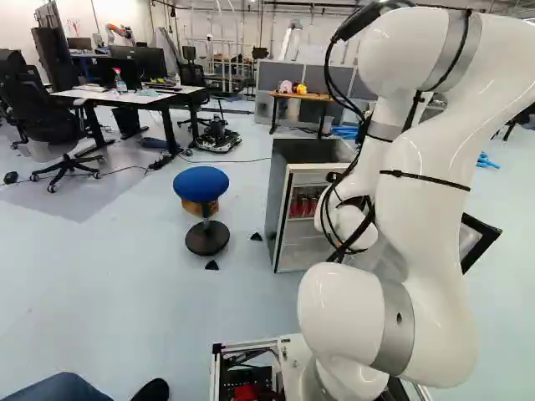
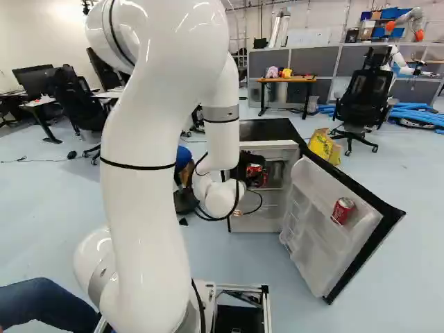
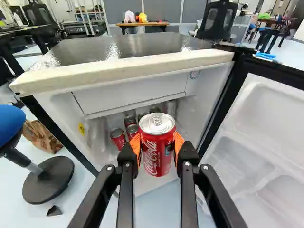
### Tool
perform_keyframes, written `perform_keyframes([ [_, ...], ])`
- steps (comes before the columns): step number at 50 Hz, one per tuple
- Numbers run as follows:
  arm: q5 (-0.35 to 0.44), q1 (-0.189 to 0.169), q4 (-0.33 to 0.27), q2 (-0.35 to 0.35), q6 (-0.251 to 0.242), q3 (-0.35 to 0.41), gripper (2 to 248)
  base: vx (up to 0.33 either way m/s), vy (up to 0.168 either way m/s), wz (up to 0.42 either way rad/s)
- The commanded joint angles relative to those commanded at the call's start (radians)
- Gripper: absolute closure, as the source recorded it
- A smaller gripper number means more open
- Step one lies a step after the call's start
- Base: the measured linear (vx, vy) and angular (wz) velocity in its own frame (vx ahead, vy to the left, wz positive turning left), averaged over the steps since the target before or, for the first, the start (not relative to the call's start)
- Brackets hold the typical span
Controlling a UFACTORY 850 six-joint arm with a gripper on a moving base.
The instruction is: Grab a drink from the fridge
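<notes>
1. Held can (image 3: 156, 145): red, silver top, upright, gripped between both pads of the gripper (image 2: 257, 174), in front of the fridge opening.
2. Fridge (image 2: 270, 130): low, black top, white inside, upright; door (image 2: 316, 232) swung wide open.
3. Red cans (image 3: 118, 138): several, grouped inside the fridge, silver tops.
4. Door can (image 2: 342, 210): red, tilted, on the door's inner side.

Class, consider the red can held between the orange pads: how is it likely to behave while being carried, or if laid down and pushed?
The red can looks sealed on top, so it is probably full and fairly heavy for its size. Its smooth, round wall might slip if the orange pads eased, and would likely roll on its side.
</notes>
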Motion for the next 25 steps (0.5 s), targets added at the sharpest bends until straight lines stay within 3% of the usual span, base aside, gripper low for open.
perform_keyframes([
  [25,-0.008,0.0,0.0,0.083,0.0,0.026,158,0.0,0.0,0.0],
])
